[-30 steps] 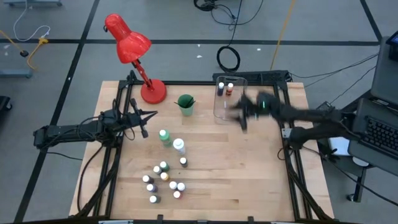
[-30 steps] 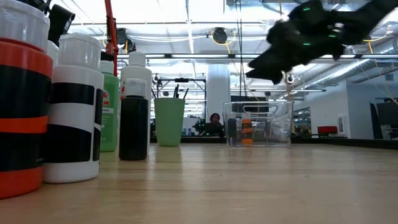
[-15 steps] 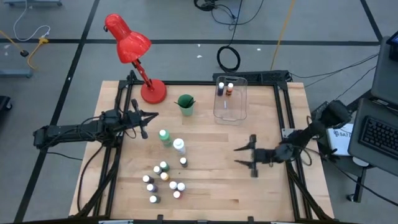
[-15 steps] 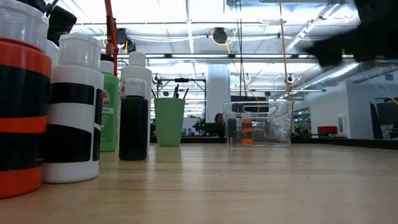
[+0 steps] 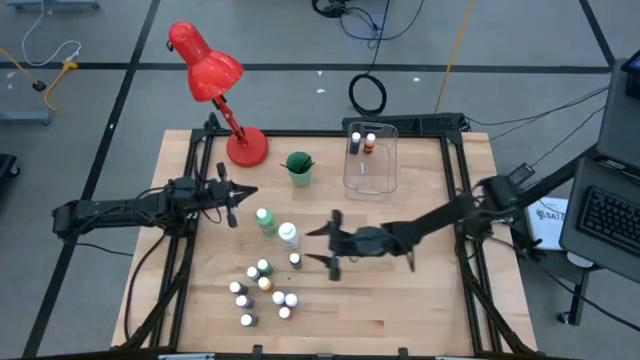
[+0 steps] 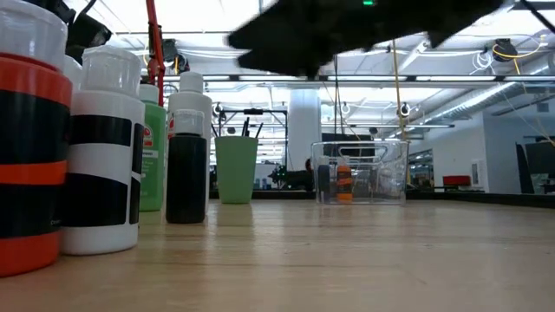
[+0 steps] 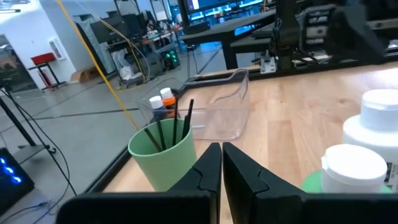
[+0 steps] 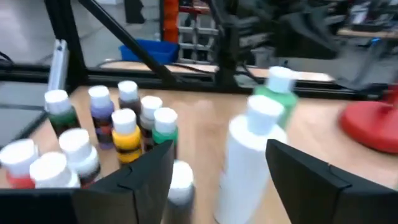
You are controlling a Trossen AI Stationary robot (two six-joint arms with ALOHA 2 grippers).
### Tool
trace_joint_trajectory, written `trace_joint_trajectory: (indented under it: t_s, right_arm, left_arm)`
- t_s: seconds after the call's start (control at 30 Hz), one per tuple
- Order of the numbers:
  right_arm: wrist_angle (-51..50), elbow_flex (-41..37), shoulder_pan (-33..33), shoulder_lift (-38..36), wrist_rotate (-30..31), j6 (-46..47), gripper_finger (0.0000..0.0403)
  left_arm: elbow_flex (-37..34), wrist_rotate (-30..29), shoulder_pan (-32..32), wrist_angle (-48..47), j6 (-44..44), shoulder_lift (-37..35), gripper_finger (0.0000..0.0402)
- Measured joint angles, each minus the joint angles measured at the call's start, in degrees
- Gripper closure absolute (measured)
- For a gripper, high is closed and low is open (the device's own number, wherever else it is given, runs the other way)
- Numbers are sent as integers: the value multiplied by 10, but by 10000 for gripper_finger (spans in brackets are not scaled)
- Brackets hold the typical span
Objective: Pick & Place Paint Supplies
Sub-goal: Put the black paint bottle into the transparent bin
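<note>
**Right pincer wide over the bottles**

Now we see the right gripper [image 5: 328, 245] stretched out across the middle of the table, its two fingers spread wide with nothing between them. Just ahead of its fingertips stands the white tall bottle [image 5: 288, 235], with the green tall bottle [image 5: 265, 220] right beyond it, the two close together. A small dark bottle [image 5: 295, 261] sits just beside the lower finger. Past that, a little further off to the gripper's side, we have the cluster of tiny paint bottles [image 5: 262, 290], white caps up, packed near each other. From the right wrist view those same caps crowd one side, with the two tall bottles directly in the gap's line.

Behind the right gripper, well apart, sits the clear bin [image 5: 370, 160] with two small bottles inside at its far end. The green cup [image 5: 298, 168] holds dark brushes [image 7: 168, 129] and stands near the red lamp [image 5: 215, 90].

Over on the far side of the tall bottles, the left gripper [image 5: 232, 190] hangs at the table's edge, fingers pressed together, empty.
</note>
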Motion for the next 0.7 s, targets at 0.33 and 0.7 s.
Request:
trace_joint_trajectory:
  t_s: [0.33,0.7]
  right_arm:
    - [7,81,-36,119,-124,42,140]
    - [-23,68,-30,119,-156,2,141]
  left_arm:
    - [0,-1,0,0,12,0,382]
    - [0,-2,0,12,45,0,382]
